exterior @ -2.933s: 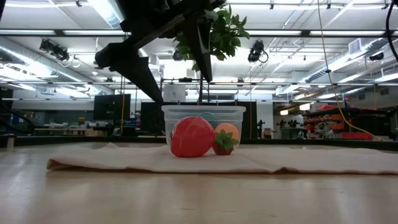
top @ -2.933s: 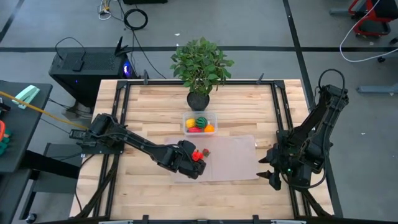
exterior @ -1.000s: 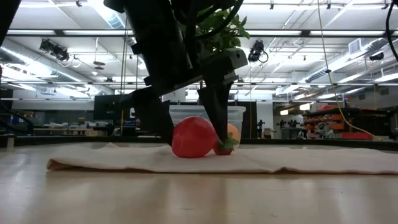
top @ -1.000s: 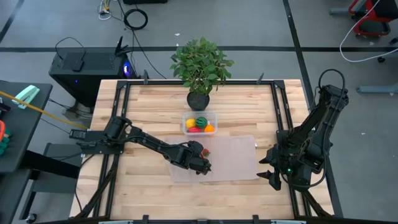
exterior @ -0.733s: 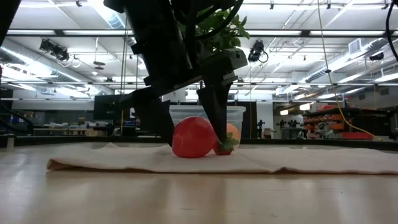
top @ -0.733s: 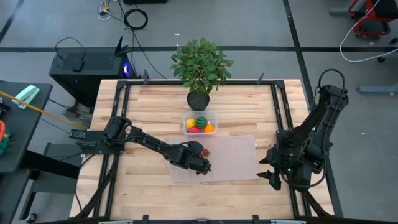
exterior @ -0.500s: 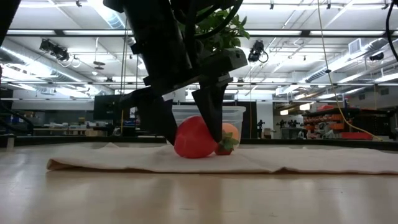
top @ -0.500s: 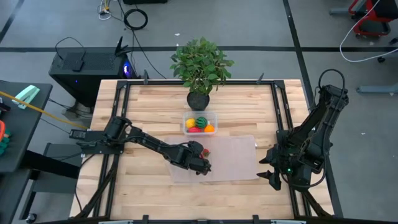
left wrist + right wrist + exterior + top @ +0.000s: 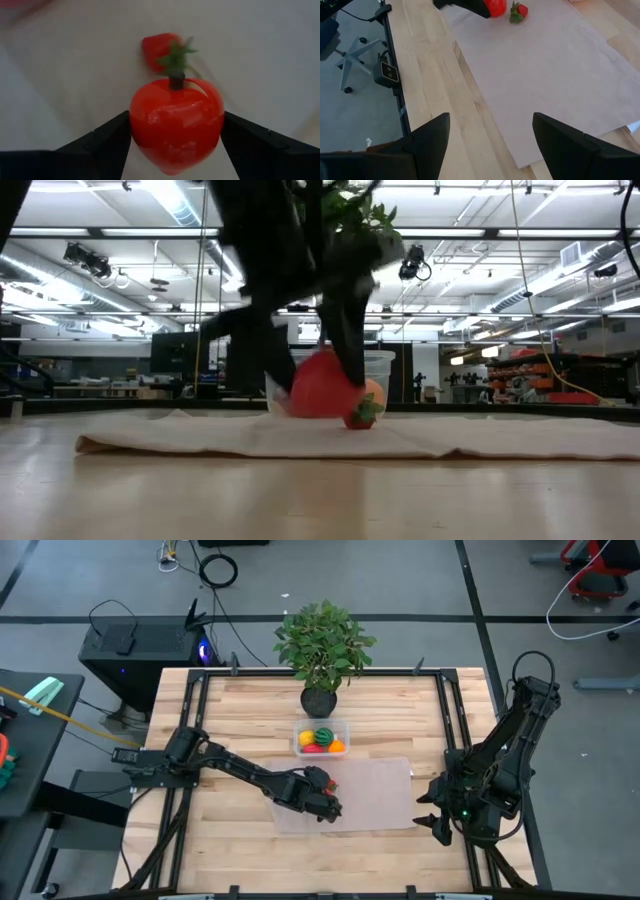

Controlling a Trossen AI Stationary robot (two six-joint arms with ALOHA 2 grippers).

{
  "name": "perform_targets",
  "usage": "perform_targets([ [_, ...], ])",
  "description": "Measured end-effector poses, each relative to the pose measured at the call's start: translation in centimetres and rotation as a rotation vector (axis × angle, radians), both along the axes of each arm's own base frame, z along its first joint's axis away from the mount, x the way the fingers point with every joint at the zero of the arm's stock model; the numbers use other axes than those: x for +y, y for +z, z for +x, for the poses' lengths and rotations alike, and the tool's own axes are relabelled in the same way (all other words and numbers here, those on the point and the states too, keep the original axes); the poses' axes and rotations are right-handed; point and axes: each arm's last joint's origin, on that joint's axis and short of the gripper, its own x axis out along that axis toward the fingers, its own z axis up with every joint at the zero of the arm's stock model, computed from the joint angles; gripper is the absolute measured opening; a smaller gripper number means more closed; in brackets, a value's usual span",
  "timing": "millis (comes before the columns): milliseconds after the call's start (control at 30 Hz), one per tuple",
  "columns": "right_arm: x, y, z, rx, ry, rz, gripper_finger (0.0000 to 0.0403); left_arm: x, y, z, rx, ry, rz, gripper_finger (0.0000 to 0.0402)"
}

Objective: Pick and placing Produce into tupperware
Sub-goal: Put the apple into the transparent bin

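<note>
Overhead, left gripper (image 9: pixel 323 802) works on the mat (image 9: pixel 380 790) just below the tupperware (image 9: pixel 321 737); right gripper (image 9: pixel 432 820) waits spread. Low view: red apple (image 9: pixel 322 385) lifted beside strawberry (image 9: pixel 361 417). Left wrist: jaws pinching its glossy, hard-looking widest sides, probably slippery.

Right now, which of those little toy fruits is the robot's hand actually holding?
The big red apple, pinched in the left hand just off the mat. The small strawberry lies loose beside it; the others sit in the tupperware.

A glossy red toy apple (image 9: pixel 176 122) with a dark stem is seen beside a red strawberry (image 9: pixel 159 48) with green leaves, on a pale cloth mat (image 9: pixel 555 70).
</note>
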Motion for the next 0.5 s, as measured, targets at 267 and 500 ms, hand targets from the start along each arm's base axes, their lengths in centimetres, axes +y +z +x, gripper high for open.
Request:
perform_targets([
  [267,0.0,0.0,0.0,0.001,0.000,-0.001,0.0288,-0.4,6.2,1.0,-0.099,-0.078,0.081,0.0283],
  [500,0.0,0.0,0.0,0.001,0.000,-0.002,0.0288,1.3,12.0,1.7,-0.117,-0.096,0.263,0.0283],
])
